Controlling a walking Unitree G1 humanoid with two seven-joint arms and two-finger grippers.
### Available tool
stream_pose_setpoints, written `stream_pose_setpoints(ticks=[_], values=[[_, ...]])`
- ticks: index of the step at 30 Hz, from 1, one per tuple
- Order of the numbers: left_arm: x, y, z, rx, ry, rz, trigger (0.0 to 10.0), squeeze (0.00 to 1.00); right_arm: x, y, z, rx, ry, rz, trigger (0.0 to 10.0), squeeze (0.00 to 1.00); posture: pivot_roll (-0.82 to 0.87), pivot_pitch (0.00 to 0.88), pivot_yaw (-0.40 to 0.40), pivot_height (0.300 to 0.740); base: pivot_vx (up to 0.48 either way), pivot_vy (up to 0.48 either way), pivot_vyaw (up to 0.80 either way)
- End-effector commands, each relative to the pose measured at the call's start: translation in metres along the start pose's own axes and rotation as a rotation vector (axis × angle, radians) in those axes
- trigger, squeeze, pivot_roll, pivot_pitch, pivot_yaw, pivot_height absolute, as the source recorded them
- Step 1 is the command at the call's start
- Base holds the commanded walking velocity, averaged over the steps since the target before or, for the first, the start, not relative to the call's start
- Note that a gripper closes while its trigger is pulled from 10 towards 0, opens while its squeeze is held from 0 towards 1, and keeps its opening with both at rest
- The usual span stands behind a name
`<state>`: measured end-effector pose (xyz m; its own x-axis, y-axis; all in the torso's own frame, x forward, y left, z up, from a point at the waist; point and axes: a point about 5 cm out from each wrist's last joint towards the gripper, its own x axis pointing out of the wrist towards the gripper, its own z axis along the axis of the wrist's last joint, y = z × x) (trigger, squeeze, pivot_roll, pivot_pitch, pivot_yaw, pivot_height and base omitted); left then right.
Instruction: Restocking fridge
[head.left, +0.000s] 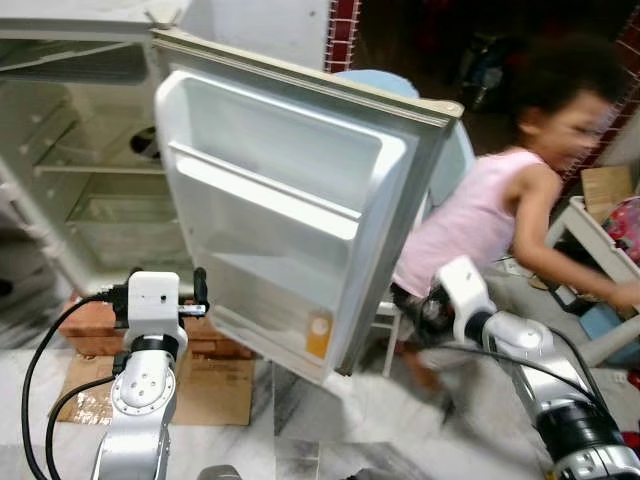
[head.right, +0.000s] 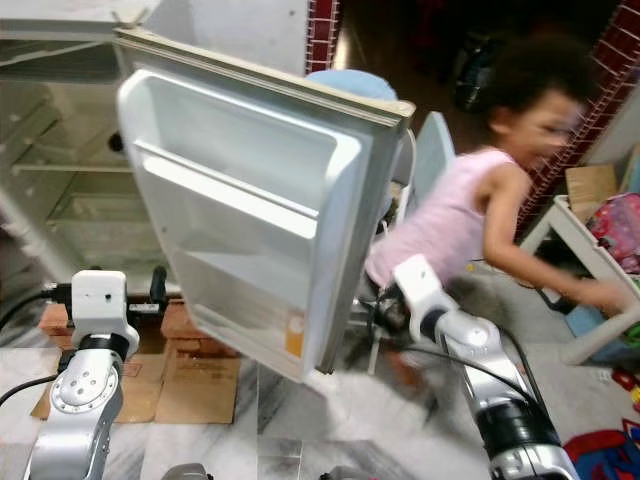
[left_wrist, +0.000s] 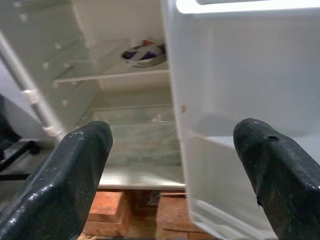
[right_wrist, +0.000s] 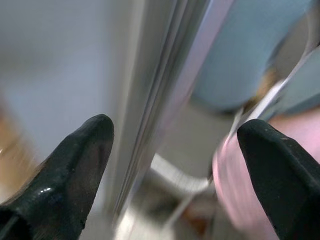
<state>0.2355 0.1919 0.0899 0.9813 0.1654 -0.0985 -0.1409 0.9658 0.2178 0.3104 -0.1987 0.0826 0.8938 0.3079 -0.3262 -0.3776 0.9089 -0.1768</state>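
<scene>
Fridge door (head.left: 290, 200): swung wide open, its tall free edge near the right gripper (right_wrist: 170, 150).
Right gripper: spread, straddling that edge, grasping nothing.
Left gripper (left_wrist: 172, 165): released, facing the fridge (left_wrist: 120, 95) shelves.
Nearer arm: right.

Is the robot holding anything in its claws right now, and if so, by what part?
Nothing is held. The left gripper is open, facing the fridge interior. The right gripper is open too, its fingers either side of the fridge door edge without closing on it.

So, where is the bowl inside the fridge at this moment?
The bowl sits on an upper shelf deep inside the open fridge, on the robot's left; in the left wrist view it appears just beside the door's inner edge.
</scene>
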Motion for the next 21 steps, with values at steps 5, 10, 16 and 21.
stream_pose_setpoints(ticks=[5,10,16,21], values=[[0.0,-0.001,0.001,0.006,0.005,-0.001,10.0,0.0,0.008,-0.005,0.026,0.04,-0.132,-0.101,10.0,0.0,0.09,0.0,-0.068,0.74,0.0,0.0,0.0],[0.001,0.0,0.0,0.009,0.015,0.004,10.0,0.0,0.012,-0.002,0.031,0.026,-0.188,-0.15,10.0,0.0,0.09,0.0,-0.073,0.74,0.0,0.0,0.0],[0.002,-0.002,-0.001,-0.002,0.028,-0.018,10.0,0.0,0.015,-0.002,0.039,0.136,-0.251,-0.126,10.0,0.0,0.09,0.0,-0.072,0.74,0.0,0.0,0.0],[0.0,0.002,-0.014,-0.018,0.116,0.004,10.0,0.0,0.017,0.003,0.045,0.147,-0.286,-0.073,10.0,0.0,0.09,0.0,-0.071,0.74,0.0,0.0,0.0]])
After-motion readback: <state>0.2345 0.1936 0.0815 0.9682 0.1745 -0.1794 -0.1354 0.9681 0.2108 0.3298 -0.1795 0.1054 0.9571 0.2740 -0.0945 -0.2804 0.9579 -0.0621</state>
